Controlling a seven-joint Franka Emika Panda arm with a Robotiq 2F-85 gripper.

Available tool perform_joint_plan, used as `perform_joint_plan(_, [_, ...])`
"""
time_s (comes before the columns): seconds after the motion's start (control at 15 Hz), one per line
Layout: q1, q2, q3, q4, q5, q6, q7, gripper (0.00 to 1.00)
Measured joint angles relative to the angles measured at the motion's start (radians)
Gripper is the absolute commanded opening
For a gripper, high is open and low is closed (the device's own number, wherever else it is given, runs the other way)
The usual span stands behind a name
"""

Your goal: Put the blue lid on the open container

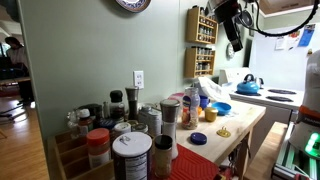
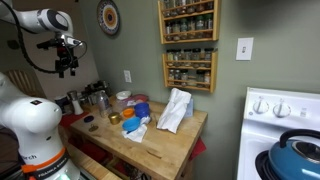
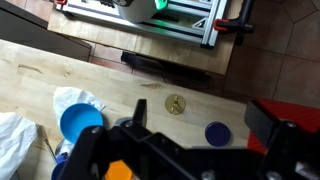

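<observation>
Fingers (image 3: pixel 292 150) are spread wide and holding nothing, since the grab hasn't started. I see the gripper (image 1: pixel 235 42) hanging high over the wooden table (image 1: pixel 245 120), which I guess gives me a good overview. The small flat round blue plastic lid (image 3: pixel 217 132) lies on bare wood, apart from the tall slim translucent pale-orange jar (image 1: pixel 189 108), so it looks reachable from above.

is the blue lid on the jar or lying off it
Off: the blue lid lies flat by itself on the wooden table.
</observation>
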Motion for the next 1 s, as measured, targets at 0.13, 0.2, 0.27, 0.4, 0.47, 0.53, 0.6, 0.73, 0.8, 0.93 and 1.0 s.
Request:
perform_joint_plan(0.13, [0.001,0.033,0.013,0.017,0.000,0.004,0.022,1.00])
perform_joint_plan(0.2, [0.000,0.040,0.010,0.021,0.000,0.004,0.022,1.00])
perform_joint_plan(0.27, [0.000,0.044,0.006,0.023,0.000,0.004,0.022,1.00])
perform_joint_plan(0.4, [0.001,0.045,0.003,0.025,-0.001,0.004,0.022,1.00])
perform_joint_plan(0.47, [0.005,0.047,0.003,0.025,0.001,-0.003,0.022,1.00])
perform_joint_plan(0.53, [0.012,0.054,0.004,0.024,0.006,-0.013,0.023,1.00])
perform_joint_plan(0.6, [0.019,0.065,0.007,0.019,0.023,-0.013,0.036,1.00])
perform_joint_plan(0.73, [0.033,0.093,0.023,0.000,0.075,0.034,0.092,1.00])
perform_joint_plan(0.8, [0.041,0.108,0.032,-0.017,0.108,0.090,0.125,1.00])
perform_joint_plan(0.93, [0.057,0.136,0.047,-0.054,0.170,0.223,0.179,1.00])
perform_joint_plan(1.0, [0.064,0.150,0.054,-0.075,0.200,0.293,0.213,1.00])
